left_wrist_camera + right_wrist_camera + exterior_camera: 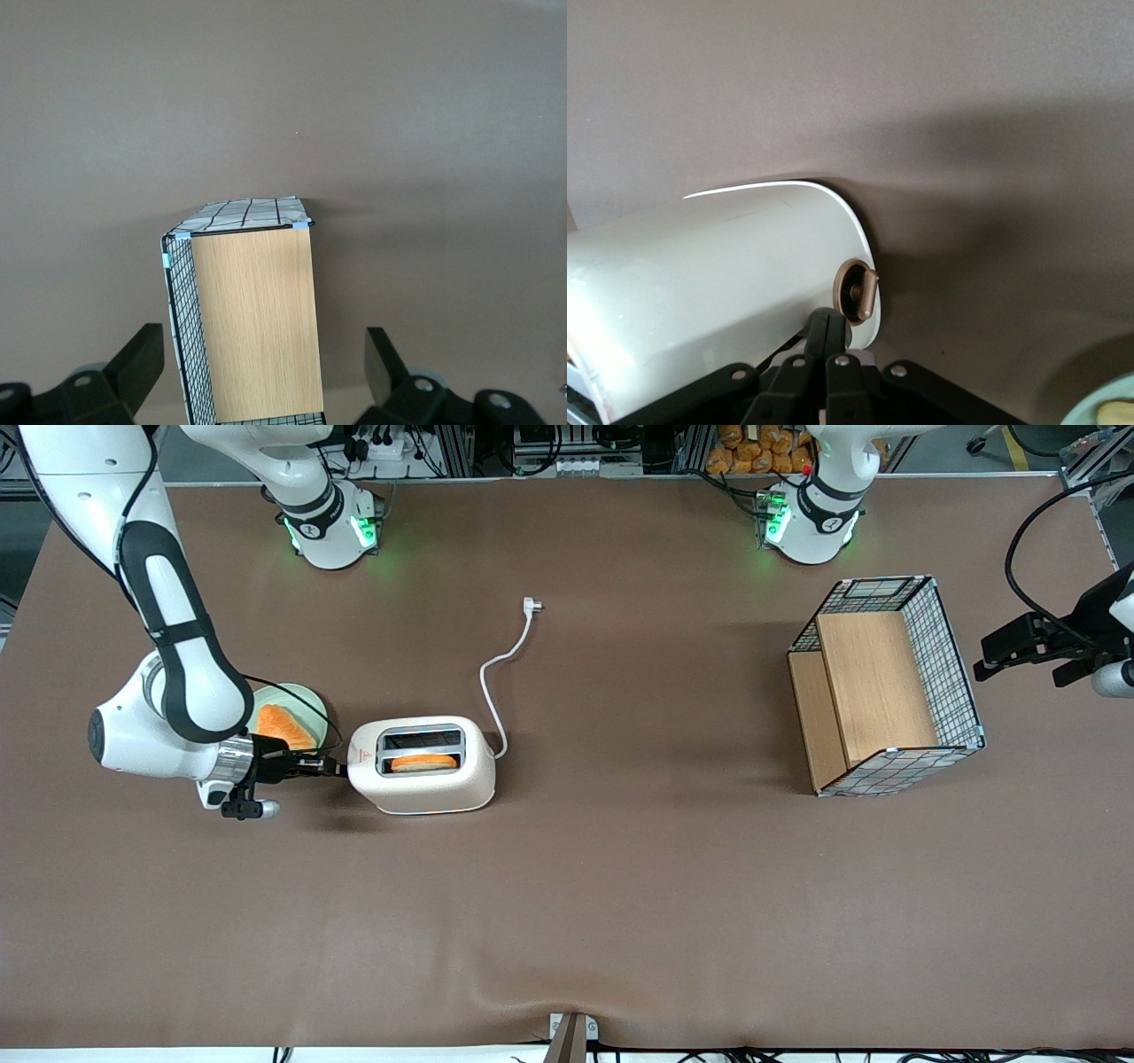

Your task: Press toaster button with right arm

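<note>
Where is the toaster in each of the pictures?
Front view: the toaster stands on the brown table, toward the working arm's end, with the gripper right at its narrow end.
Right wrist view: the toaster shows close up as a cream rounded body, with the shut gripper at its end.
Left wrist view: the toaster is not in it.
Shared landmark: the brown table shows in every view.
</note>
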